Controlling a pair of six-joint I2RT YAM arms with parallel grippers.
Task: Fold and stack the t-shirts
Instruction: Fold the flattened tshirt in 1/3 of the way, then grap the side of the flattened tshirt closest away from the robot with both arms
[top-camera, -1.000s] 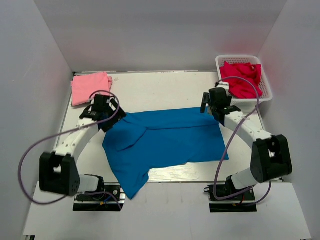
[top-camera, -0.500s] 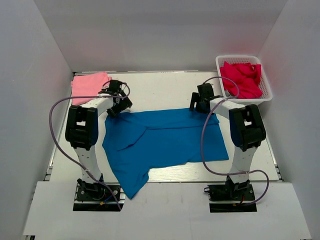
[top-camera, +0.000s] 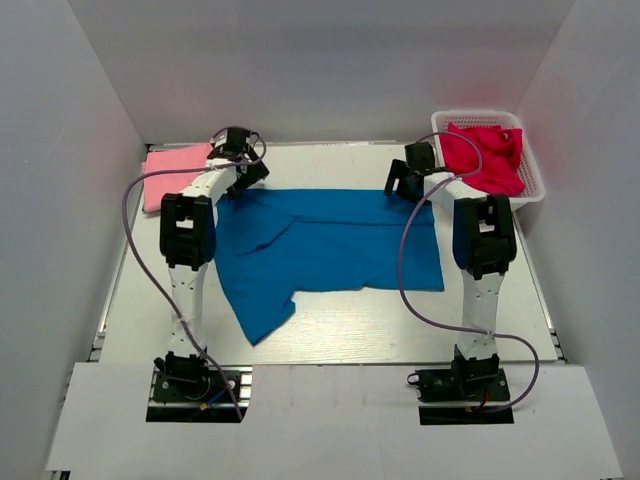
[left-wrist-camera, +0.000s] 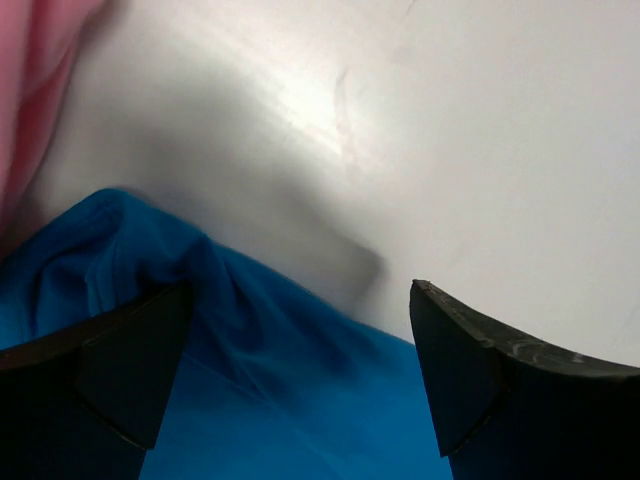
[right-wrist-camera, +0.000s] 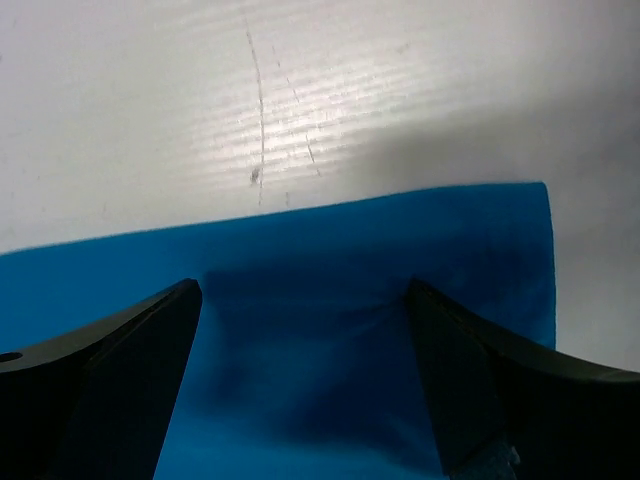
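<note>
The blue t-shirt (top-camera: 330, 240), lying spread on the desk (top-camera: 345, 330), is being slid toward the back: left hand (top-camera: 248, 172) and right hand (top-camera: 400, 182) are moving wide open, gripping nothing, at its 12 o'clock corners; next comes leaving them, still open.

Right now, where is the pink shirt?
In the top view, the pink shirt lies at the far left corner of the table, just left of the left gripper and beside the blue shirt's far left corner.
</note>
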